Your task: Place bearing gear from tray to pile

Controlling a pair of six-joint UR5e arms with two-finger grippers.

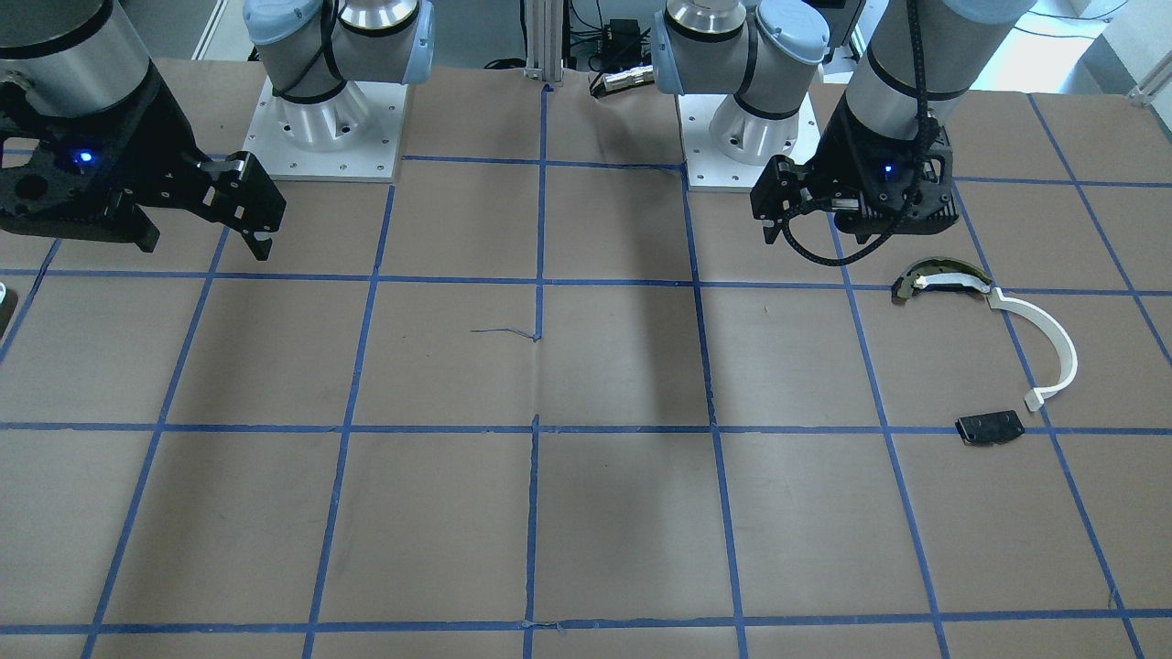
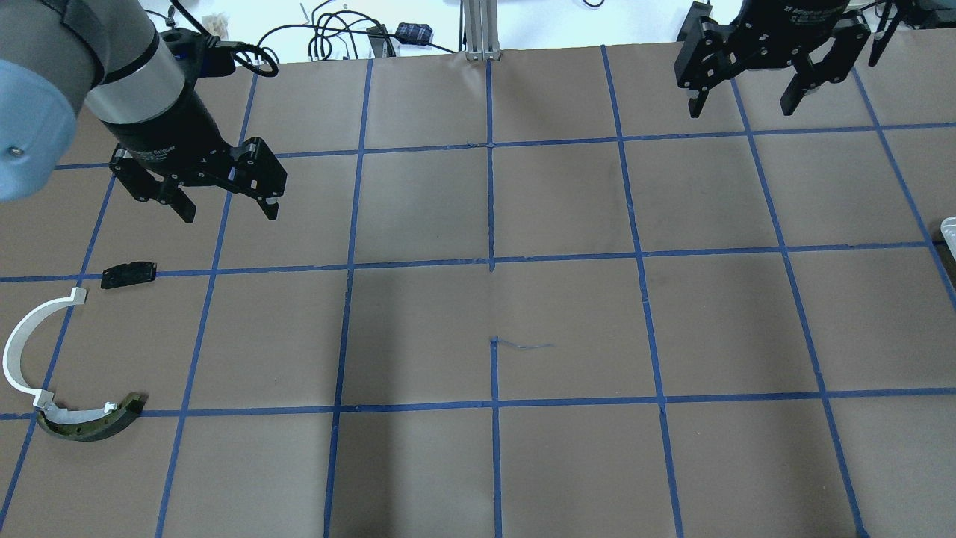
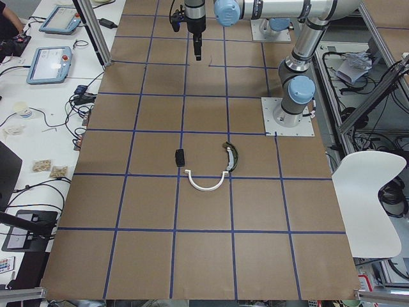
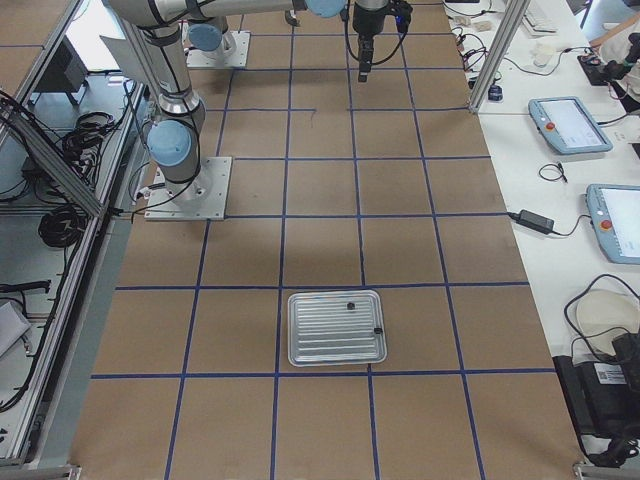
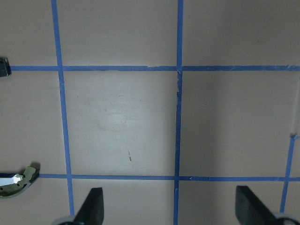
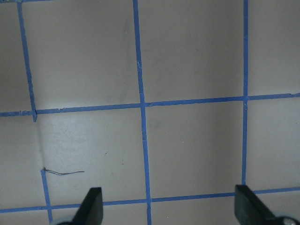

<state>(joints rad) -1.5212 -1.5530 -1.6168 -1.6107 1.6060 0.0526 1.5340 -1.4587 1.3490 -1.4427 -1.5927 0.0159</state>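
Observation:
The pile lies at the table's left: a thin white arc strip [image 2: 21,351], a dark curved piece with a pale band [image 2: 89,426] and a small flat black plate [image 2: 128,274]. The silver tray [image 4: 300,345] sits at the table's right end with two small dark parts on it [image 4: 350,305]; I cannot tell which is the bearing gear. My left gripper [image 2: 228,211] hangs open and empty above the table to the right of the pile. My right gripper [image 2: 742,106] hangs open and empty at the far right, away from the tray.
Brown paper with a blue tape grid covers the table [image 2: 493,336]. Only the tray's rim [image 2: 948,228] shows at the overhead view's right edge. The arm bases [image 1: 330,128] stand at the robot's side. Cables and tablets lie beyond the far edge.

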